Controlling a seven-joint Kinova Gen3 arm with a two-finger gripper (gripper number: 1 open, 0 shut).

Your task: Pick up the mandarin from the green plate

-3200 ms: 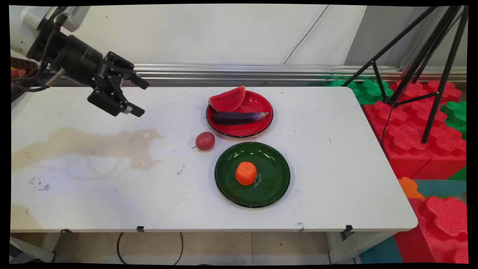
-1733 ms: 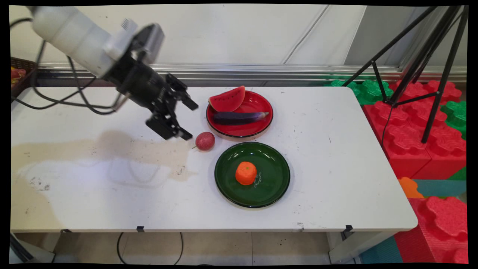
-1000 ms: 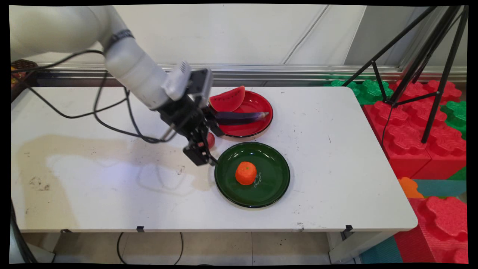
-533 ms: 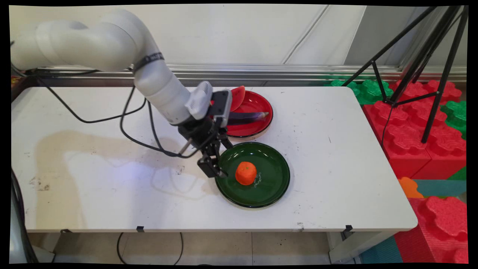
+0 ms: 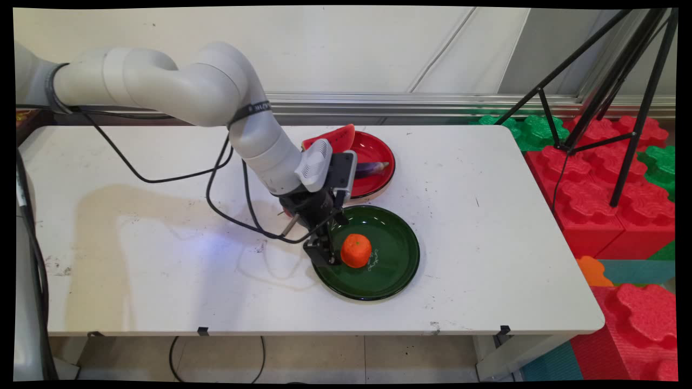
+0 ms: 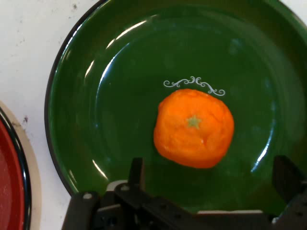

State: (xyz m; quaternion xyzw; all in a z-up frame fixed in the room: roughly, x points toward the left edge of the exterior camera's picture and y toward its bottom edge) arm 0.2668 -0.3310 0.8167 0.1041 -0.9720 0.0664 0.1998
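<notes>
So the orange sits pretty much dead centre in the green plate, stem dimple up, with a little white scroll mark on the plate just beside it. The gripper is right at the orange's 9 o'clock in the main view, down low over the plate's left part. From the hand cam the orange is just past the fingers, which are spread wide, one on each side of it, wider than the fruit, and gripping nothing; can't tell if either tip touches it. Green plate fills most of that view. At 12 o'clock from the green plate there's a red plate with a watermelon slice and an eggplant, both partly hidden by the arm. All on the white table. Off at 3 o'clock, past the table edge, are red and green foam blocks and a black tripod.
</notes>
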